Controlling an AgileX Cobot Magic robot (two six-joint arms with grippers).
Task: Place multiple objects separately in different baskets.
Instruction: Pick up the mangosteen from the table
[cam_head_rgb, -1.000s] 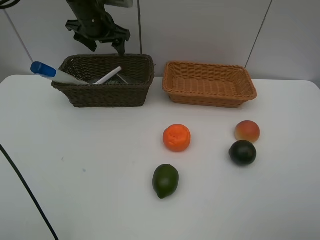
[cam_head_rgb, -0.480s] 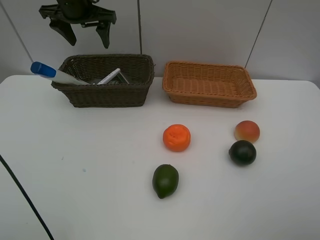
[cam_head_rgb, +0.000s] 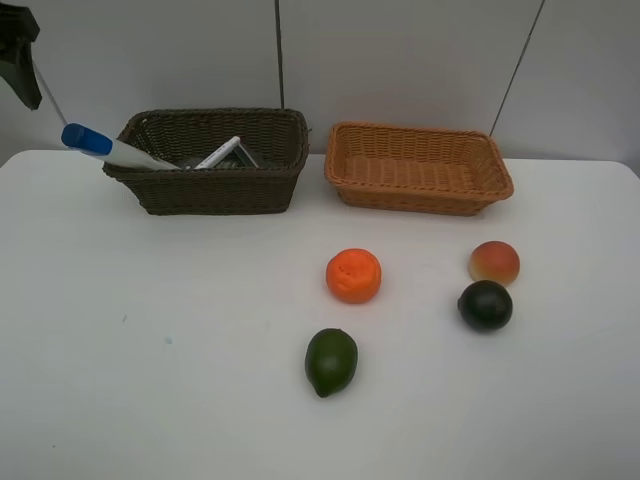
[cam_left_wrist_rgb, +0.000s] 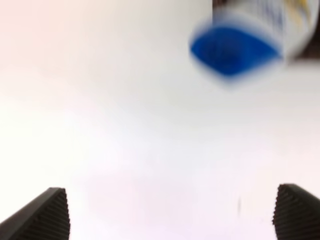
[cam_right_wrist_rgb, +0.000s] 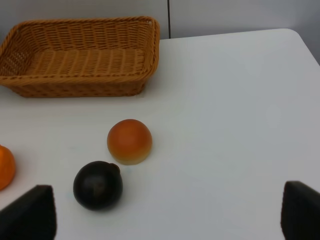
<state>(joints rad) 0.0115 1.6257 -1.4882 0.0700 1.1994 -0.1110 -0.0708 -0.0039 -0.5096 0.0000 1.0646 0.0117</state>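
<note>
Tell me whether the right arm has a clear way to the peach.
Probably yes. The right hand is open with the peach on bare table ahead of it, nothing over it; only the dark round fruit sits close beside it.

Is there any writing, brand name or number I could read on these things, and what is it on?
None can be read.
white blue-capped tube: dark and yellow print on its body, too blurred to read.
dark brown basket, light orange-tan basket: no labels show.
</note>
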